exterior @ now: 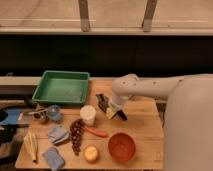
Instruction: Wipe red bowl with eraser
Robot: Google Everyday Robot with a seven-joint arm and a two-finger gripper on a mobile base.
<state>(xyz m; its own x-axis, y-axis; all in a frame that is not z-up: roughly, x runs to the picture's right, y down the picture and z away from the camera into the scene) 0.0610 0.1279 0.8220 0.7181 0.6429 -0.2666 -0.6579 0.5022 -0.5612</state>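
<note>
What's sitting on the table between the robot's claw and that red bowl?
Nothing: in the camera view, the claw, low over the table near the white cup, and the red bowl are separated only by bare wooden tabletop.

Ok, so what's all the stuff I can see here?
table: one, light wood, under everything
tray: one, green, back left
cup: one, white, middle
red bowl: one, orange-red, front right
grapes: one bunch, dark, front middle
stick: one, orange, in front of the cup
cloths: two, blue, front left
round fruit: one, yellowish, beside the red bowl
eraser: one, black, middle, in the gripper
arm: one, white, from the right
gripper: one, dark, shut on the eraser, right of the cup
</note>
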